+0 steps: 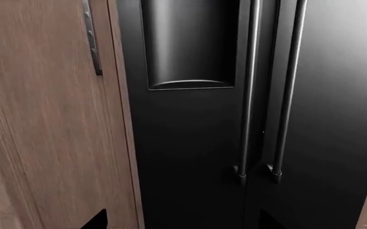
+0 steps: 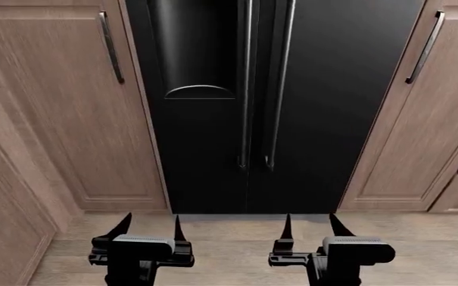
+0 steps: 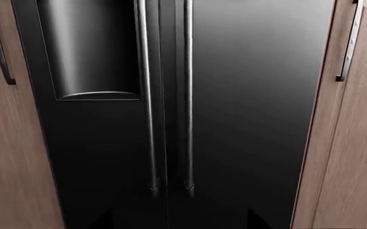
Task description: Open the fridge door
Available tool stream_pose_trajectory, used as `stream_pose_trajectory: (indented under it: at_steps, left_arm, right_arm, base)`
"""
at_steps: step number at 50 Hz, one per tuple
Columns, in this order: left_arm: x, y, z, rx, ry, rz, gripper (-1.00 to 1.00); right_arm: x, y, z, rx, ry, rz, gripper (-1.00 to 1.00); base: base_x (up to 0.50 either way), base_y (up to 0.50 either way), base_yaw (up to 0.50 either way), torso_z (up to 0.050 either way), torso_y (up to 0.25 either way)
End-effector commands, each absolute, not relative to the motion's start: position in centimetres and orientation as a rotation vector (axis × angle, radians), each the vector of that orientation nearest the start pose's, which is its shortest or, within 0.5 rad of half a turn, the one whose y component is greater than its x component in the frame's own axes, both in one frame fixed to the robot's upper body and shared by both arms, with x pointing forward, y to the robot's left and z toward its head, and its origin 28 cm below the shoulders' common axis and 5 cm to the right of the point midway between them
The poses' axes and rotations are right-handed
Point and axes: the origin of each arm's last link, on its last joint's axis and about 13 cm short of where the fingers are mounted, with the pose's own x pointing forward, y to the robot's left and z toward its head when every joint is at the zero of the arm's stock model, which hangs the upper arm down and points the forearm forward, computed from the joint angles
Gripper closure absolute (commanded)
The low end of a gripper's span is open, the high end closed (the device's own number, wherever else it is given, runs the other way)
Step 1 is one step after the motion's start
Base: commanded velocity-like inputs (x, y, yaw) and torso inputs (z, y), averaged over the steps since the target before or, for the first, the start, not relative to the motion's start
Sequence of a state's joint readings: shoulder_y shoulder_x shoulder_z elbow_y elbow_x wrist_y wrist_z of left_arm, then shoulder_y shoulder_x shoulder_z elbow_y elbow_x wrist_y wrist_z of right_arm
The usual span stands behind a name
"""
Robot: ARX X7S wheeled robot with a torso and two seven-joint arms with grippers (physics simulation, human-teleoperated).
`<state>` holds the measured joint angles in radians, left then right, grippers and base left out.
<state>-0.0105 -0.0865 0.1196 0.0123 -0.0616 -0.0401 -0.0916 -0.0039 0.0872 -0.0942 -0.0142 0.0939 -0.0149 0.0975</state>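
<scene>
The fridge door (image 2: 340, 107) is the wide, plain glossy black panel on the right half of the fridge, and it is closed. Its long vertical bar handle (image 2: 280, 83) runs beside the centre seam. The left wrist view shows the door (image 1: 342, 119) and handle (image 1: 288, 95); the right wrist view shows them more squarely, door (image 3: 253, 105) and handle (image 3: 188, 95). My left gripper (image 2: 150, 229) and right gripper (image 2: 309, 229) hover high above the floor, well short of the fridge. Both are open and hold nothing.
The narrower black door with a dispenser recess (image 2: 195, 53) and its own bar handle (image 2: 246, 83) sits left of the seam. Brown wooden cabinet doors flank the fridge on the left (image 2: 62, 119) and right (image 2: 419, 131). Wooden floor (image 2: 229, 238) lies between me and the fridge.
</scene>
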Motion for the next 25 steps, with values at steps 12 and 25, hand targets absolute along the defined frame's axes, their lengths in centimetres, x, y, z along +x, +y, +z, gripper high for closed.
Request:
stream_pose_trajectory:
  at_steps: [12,25]
  left_arm:
    - [21.0,20.3,1.3,0.015,0.034,-0.024,-1.00]
    - [21.0,20.3,1.4,0.002,0.039,-0.020,-1.00]
  right_arm:
    - [20.9,-7.4,1.8,0.012,-0.014,0.000,-1.00]
    - [20.6,-8.3,1.8,0.006,-0.018,-0.013,-1.00]
  base:
    - [0.00,0.00,0.00,0.050,0.000]
    - [0.00,0.00,0.00,0.050,0.000]
